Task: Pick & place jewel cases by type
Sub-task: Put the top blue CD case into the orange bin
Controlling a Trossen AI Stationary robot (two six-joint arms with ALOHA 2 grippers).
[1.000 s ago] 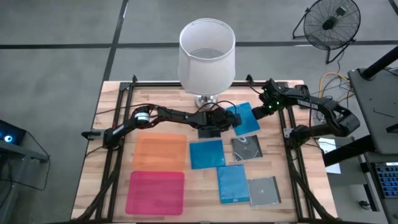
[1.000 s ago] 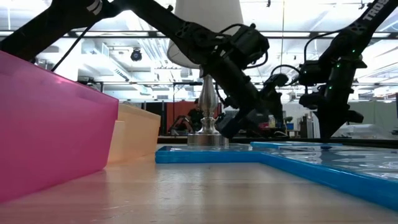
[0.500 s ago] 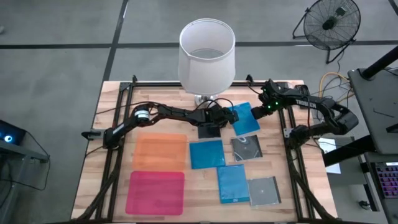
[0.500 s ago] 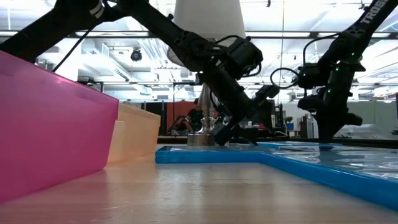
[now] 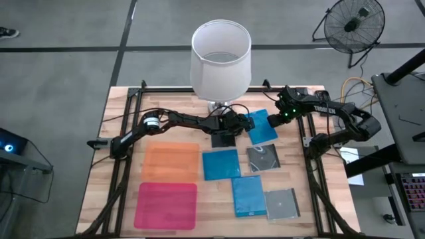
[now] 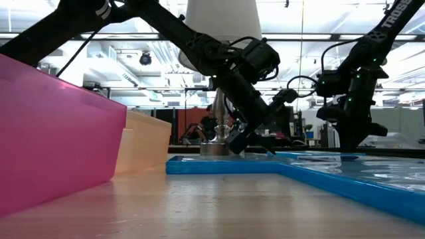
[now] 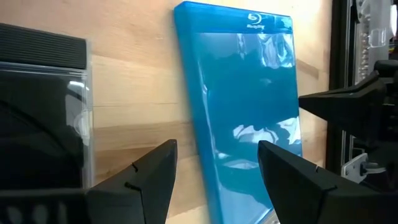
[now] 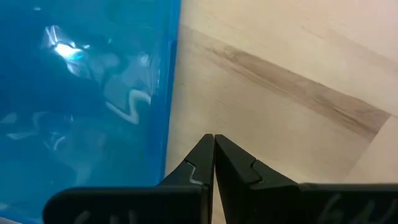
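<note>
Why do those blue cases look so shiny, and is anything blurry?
Left wrist view: white ceiling-light glare streaks the blue case. Right wrist view: similar glare on a blue case. Low view: the pink bin and the nearest blue case are soft, too close to the lens.

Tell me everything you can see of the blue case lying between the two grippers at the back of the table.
The blue case is a thin, glossy, opaque bright blue plastic case with a small logo at one end. It lies flat and closed on the wooden table, turned at a slight angle, just in front of the lamp base. The left gripper hovers at one long edge, jaws open on either side of that edge, holding nothing. The right gripper, jaws shut, sits at the opposite edge; contact is unclear. A dark case lies beside it.
</note>
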